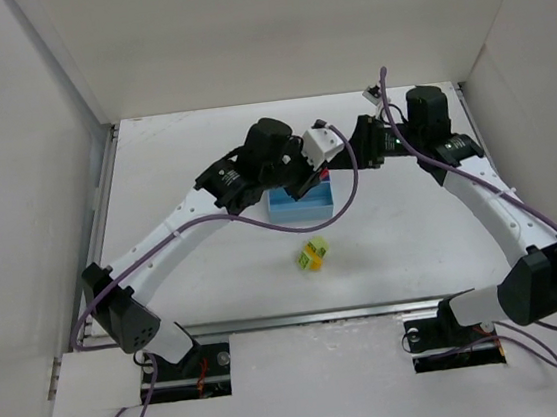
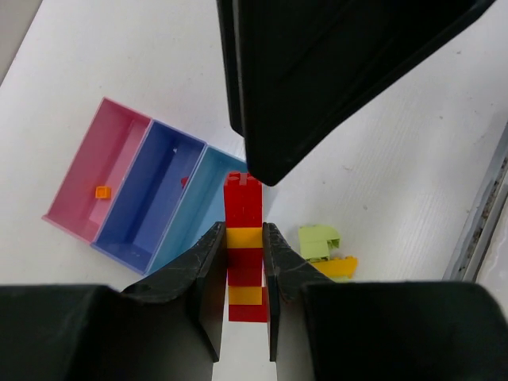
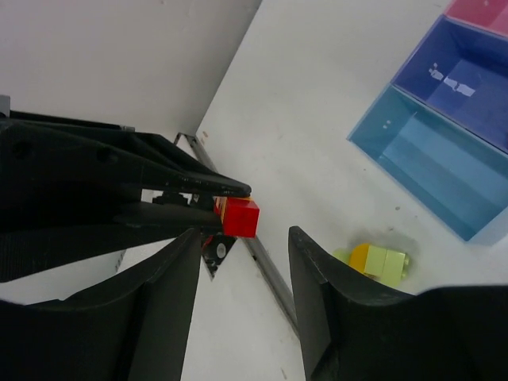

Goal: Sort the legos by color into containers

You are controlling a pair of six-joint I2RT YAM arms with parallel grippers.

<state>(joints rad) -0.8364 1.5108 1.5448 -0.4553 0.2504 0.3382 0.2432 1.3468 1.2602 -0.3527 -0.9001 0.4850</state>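
So I've L gripper (image 2: 244, 234) pinching the lego stack (image 2: 244, 274) as anchor; R gripper (image 3: 242, 238), jaws spread astride its top red brick (image 3: 240, 217), prob to snap it off. Tray (image 2: 151, 198) beyond L jaws.

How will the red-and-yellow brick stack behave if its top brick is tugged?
Probably stiff: the stack stands straight in the left gripper. It is smooth plastic pinched on two sides, so it may slip or tilt.

In the left wrist view, we locate the tray (image 2: 151, 198) at centre left, one small brick (image 2: 101, 191) in its leftmost compartment. The brick stack (image 2: 243, 198) stands between the left gripper (image 2: 243, 232) fingers at lower centre. The loose bricks (image 2: 327, 252) lie on the table (image 2: 397, 159) just right of it.
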